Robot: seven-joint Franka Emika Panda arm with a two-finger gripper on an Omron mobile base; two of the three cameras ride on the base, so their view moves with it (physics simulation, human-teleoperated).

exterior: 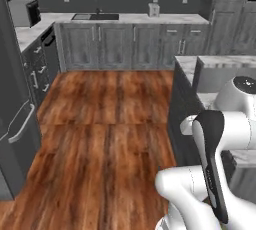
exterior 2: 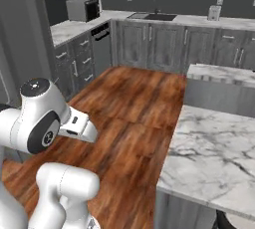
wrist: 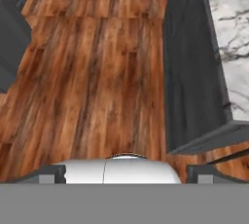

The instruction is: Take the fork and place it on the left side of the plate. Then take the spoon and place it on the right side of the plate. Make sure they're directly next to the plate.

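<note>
While the white arm sits folded low over the floor, the gripper (wrist: 126,172) hangs empty, its two dark fingertips (wrist: 51,173) spread wide at the bottom corners of the hand view and holding nothing.

From left to right in the left base view: tall grey doors with a curved handle (exterior: 20,124) stand at the near left, and a boxy grey-and-black appliance (exterior: 22,11) sits on the far corner counter. A sink (exterior: 95,17) is set into the back counter, with a small pale appliance (exterior: 153,9) further right on the same counter. The plank wooden floor (exterior: 100,124) fills the middle.

To the right rises the island, with a dark side panel (wrist: 189,72) and a white marble top (exterior 2: 214,153). The gripper is over the floor just beside that dark panel, well short of the marble.

Where the fork and the spoon lie, and which way their long axes point, I cannot tell.
</note>
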